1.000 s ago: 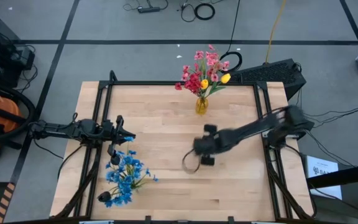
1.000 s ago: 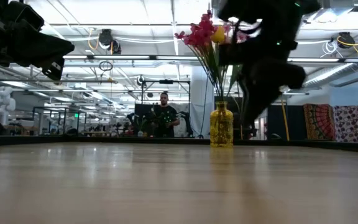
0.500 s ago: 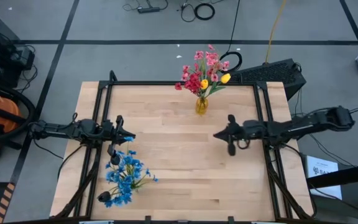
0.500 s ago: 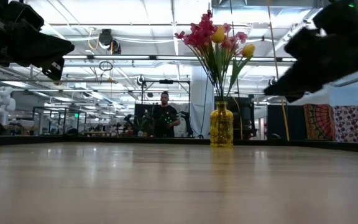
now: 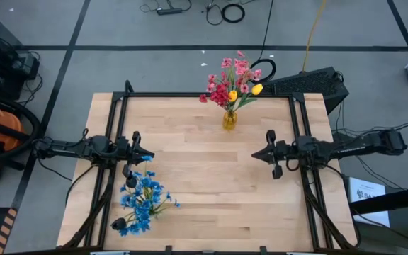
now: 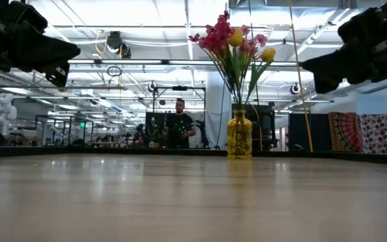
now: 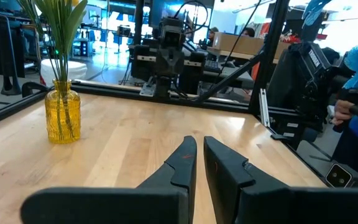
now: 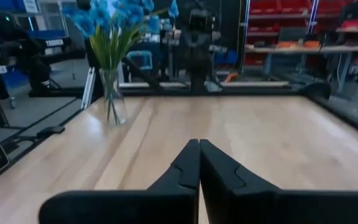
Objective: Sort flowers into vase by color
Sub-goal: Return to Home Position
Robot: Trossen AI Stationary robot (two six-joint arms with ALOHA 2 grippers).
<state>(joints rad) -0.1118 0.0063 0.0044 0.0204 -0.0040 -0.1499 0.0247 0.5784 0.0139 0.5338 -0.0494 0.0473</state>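
Both arms are held well above the counter [image 5: 190, 184]. The left tool [image 5: 149, 156] and right tool [image 5: 255, 155] face each other, each clenched on nothing. Pink, red and yellow flowers [image 5: 232, 81] stand in the yellow vase [image 5: 229, 120] at the far edge. Blue flowers [image 5: 142, 200] fill the clear vase [image 8: 113, 102], just beside the left tool. Sorting looks finished. The risk is a left-arm swing brushing those blooms and tipping that light vase.

pink, red, yellow flowers [image 5: 234, 81] upright in yellow vase [image 5: 229, 121], blue flowers [image 5: 143, 196] in clear vase [image 8: 112, 102]
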